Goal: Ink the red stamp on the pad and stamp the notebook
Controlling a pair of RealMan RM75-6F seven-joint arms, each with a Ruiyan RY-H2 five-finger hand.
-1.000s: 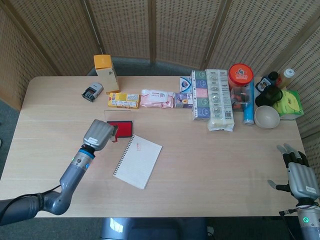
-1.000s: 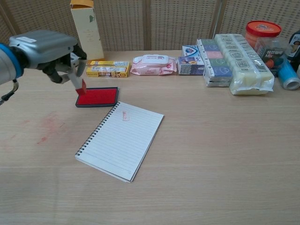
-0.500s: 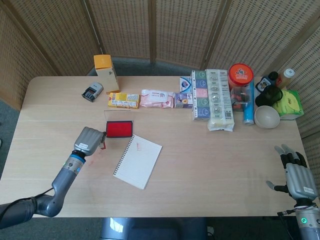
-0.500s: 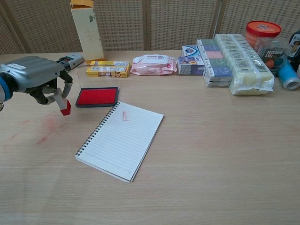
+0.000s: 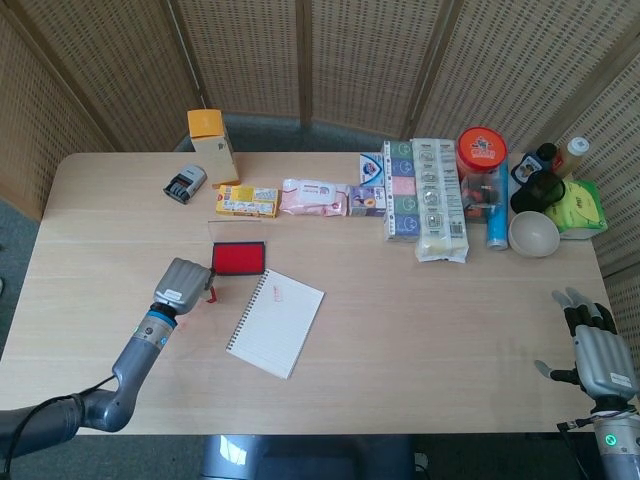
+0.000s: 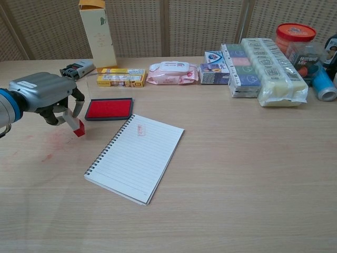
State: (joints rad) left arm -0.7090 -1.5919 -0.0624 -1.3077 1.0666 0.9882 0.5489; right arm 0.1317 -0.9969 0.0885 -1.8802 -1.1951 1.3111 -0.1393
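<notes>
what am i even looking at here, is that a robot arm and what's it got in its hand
Yes, it is a robot with two arms, each ending in a mechanical hand. One picture looks down on the table from the robot's head, the other looks across it from chest height. The left hand holds a small red stamp just above the wooden table, left of a spiral notebook that already bears one red mark near its top. Behind the stamp lies a red ink pad. The right hand hovers over the table's near right corner, fingers apart, holding nothing. Along the far edge stand boxes, a wet wipes pack, a red-lidded jar and a bowl.
</notes>
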